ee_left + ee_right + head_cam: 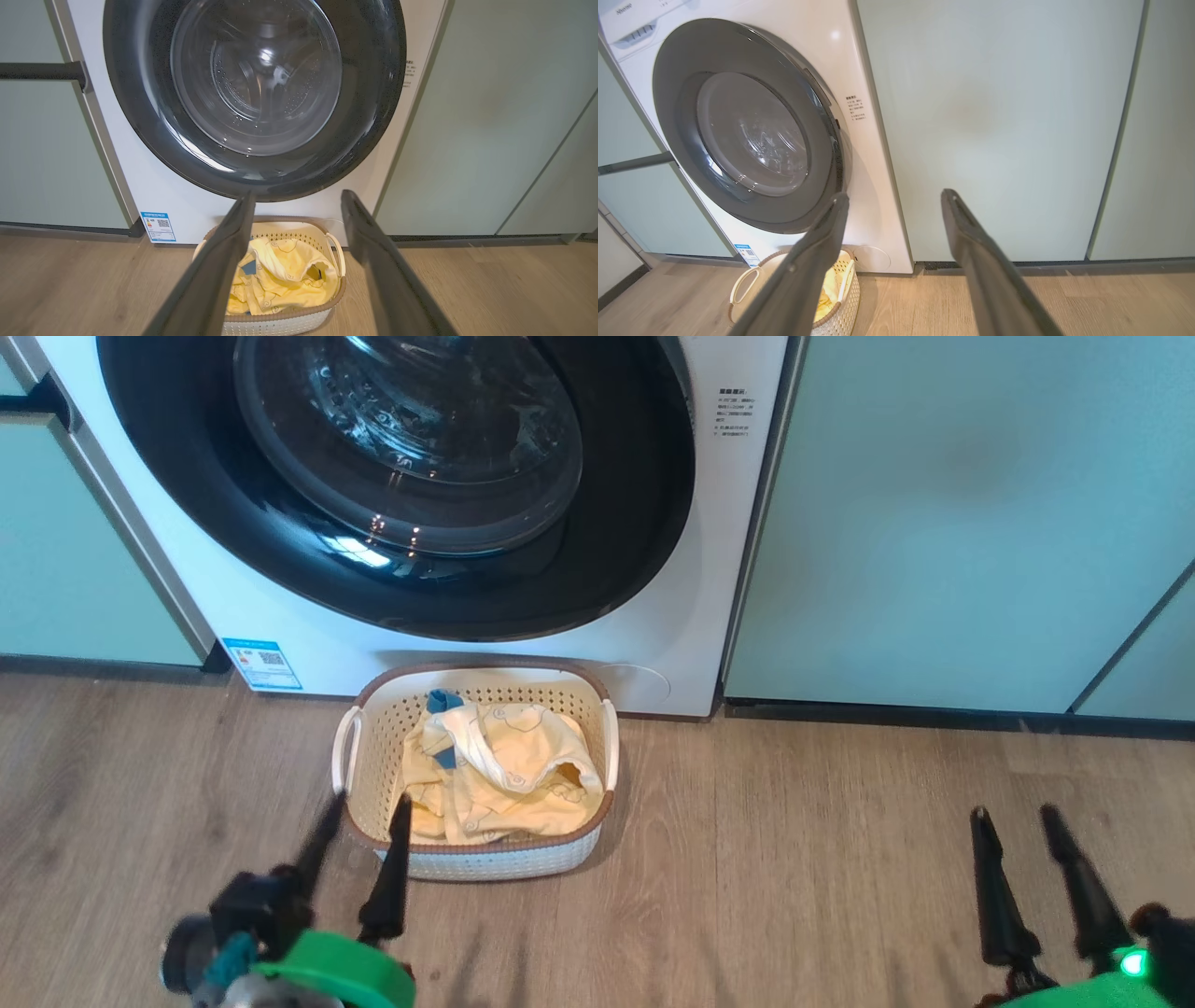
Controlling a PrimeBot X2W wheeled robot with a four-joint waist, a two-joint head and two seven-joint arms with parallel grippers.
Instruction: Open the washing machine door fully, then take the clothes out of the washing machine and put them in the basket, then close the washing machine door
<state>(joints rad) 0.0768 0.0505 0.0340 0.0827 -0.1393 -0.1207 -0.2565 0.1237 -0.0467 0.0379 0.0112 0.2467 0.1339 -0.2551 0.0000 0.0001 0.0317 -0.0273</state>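
Left gripper point(369, 801): my fingers are spread wide with nothing between them. In the head view the tips overlap the near left corner of the basket point(495, 863). My left wrist view has the basket lying ahead and below, framed between the fingers and apart from them.

Right gripper point(1015, 814): fingers are equally wide and also empty. It hangs over the wood floor point(840, 859), well to the right of the basket, and points at a pale green cabinet panel point(934, 523).

The basket stands on the floor just in front of the washing machine point(308, 644), below the lower rim of the washing machine door point(401, 457).

The clothes point(509, 775) are pale yellow with a blue patch showing, heaped inside the basket.

The door's black rim lies flat against the machine front and looks closed. A blue label point(262, 663) sits low on the machine's left.
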